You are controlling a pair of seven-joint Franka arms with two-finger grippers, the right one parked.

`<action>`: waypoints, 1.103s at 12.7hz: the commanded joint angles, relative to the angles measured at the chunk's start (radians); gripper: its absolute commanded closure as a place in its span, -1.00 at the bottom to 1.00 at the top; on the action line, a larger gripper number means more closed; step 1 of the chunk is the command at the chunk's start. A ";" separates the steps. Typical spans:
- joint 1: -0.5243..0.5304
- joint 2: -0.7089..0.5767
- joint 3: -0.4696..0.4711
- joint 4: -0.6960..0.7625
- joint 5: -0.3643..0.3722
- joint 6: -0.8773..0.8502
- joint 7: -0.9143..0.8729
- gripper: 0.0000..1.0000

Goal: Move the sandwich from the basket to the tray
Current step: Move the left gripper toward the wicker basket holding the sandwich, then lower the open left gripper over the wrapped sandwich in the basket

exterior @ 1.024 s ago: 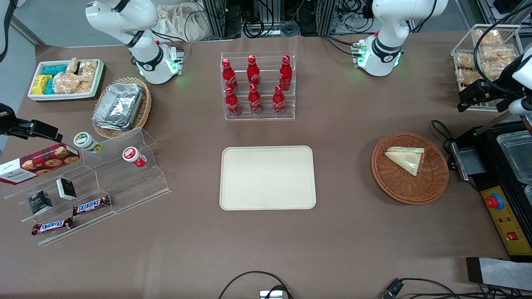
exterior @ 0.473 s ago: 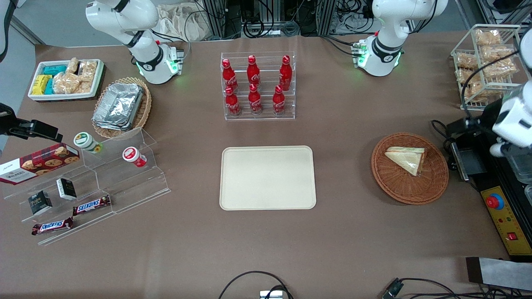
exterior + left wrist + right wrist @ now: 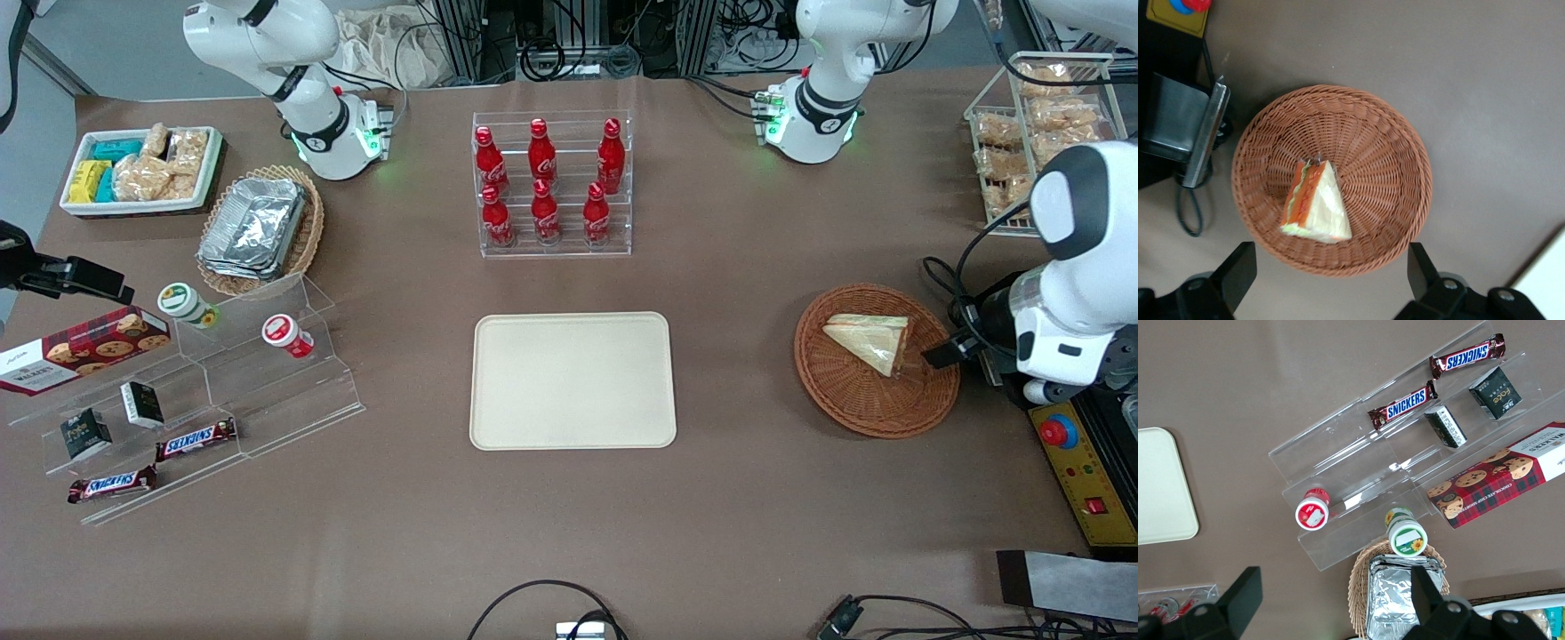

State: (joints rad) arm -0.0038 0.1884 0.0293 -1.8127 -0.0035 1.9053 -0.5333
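The sandwich [image 3: 869, 342], a white-bread wedge in clear wrap with orange and green filling, lies in the round reddish-brown wicker basket [image 3: 876, 404]. The cream-beige tray [image 3: 572, 380] lies bare at the table's middle. My left gripper [image 3: 949, 351] hovers above the basket's rim on the working arm's side. It is open and empty. In the left wrist view the sandwich [image 3: 1317, 203] lies in the basket [image 3: 1398, 180], and the gripper [image 3: 1330, 280] has its two black fingers [image 3: 1238, 273] spread wide over the basket's rim. A corner of the tray [image 3: 1548, 280] shows there too.
A black machine with a red button [image 3: 1058, 433] stands close beside the basket. A wire rack of bagged snacks [image 3: 1040, 124] is farther back. A rack of cola bottles [image 3: 551, 182] stands farther from the camera than the tray. An acrylic snack stand [image 3: 178, 400] is at the parked arm's end.
My left arm has swung in from the table's edge at the working arm's end, coming nearer the camera and over to the basket's rim. The sandwich has not moved.
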 commanded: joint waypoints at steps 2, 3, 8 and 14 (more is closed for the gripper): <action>0.005 -0.009 -0.005 -0.187 0.010 0.203 -0.146 -1.00; 0.005 -0.009 -0.005 -0.233 0.010 0.248 -0.163 -1.00; 0.005 -0.033 -0.002 -0.355 0.010 0.327 -0.218 -1.00; 0.013 -0.043 -0.002 -0.401 0.010 0.351 -0.246 -1.00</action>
State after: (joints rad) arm -0.0025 0.1800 0.0307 -2.1668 -0.0034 2.2203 -0.7604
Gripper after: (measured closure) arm 0.000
